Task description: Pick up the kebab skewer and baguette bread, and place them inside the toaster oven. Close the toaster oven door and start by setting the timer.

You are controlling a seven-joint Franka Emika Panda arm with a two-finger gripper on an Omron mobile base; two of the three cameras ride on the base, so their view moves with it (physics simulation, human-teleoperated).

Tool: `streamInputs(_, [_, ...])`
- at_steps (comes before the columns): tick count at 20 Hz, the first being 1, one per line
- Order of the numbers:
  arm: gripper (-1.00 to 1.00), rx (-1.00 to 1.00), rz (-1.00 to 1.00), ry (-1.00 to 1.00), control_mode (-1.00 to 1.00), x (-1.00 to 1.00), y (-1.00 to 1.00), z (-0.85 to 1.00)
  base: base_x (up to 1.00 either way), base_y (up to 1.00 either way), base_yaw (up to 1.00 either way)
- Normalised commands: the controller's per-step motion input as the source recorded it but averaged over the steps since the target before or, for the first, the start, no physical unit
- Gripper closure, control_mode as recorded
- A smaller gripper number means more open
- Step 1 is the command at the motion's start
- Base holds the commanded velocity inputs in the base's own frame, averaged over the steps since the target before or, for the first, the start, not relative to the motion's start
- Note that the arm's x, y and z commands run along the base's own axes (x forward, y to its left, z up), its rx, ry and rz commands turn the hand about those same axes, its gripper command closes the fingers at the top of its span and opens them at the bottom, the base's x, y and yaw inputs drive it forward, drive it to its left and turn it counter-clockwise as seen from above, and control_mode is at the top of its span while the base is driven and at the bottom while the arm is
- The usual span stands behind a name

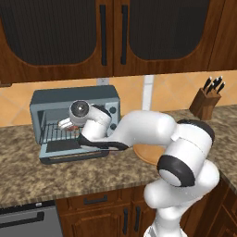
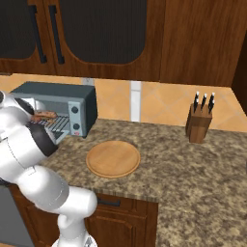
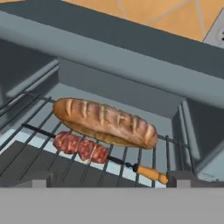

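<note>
Gripper (image 3: 107,178) spread wide, nothing pinched, parked right at mouth of toaster oven (image 1: 74,99). Hand view: baguette bread (image 3: 105,122) lying across wire rack (image 3: 39,144) inside, just past fingertips (image 3: 41,178), clear of them. Kebab skewer (image 3: 85,148) alongside bread on nearer side, touching or nearly touching it, orange handle end pointing toward right fingertip. Toaster oven door (image 1: 69,150) dropped flat open on granite counter (image 2: 183,164). Round wooden board (image 2: 113,158) and knife block (image 2: 198,123) sitting off to right, well apart from oven.
</note>
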Motion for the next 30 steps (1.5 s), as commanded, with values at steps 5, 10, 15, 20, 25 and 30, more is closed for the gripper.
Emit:
streamInputs(5, [-1.00, 0.21, -0.19, -0.02, -1.00, -0.56, -0.01, 0.00, 0.00, 0.00, 0.00])
streamInputs(10, [-1.00, 0.20, -0.19, 0.00, -1.00, -0.43, -0.02, 0.00, 0.00, 0.00, 0.00])
streamInputs(15, [-1.00, 0.14, -0.11, 0.00, -1.00, -0.16, -0.04, -0.01, 0.00, 0.00, 0.00])
streamInputs(20, [-1.00, 0.05, -0.07, 0.00, -1.00, 0.06, 0.00, 0.00, 0.00, 0.00, 0.00])
streamInputs(25, [-1.00, 0.01, -0.02, 0.00, -1.00, 0.04, 0.00, 0.00, 0.00, 0.00, 0.00])
streamInputs(30, [-1.00, 0.00, 0.00, 0.00, -1.00, -0.04, 0.00, -0.17, 0.00, 0.00, 0.00])
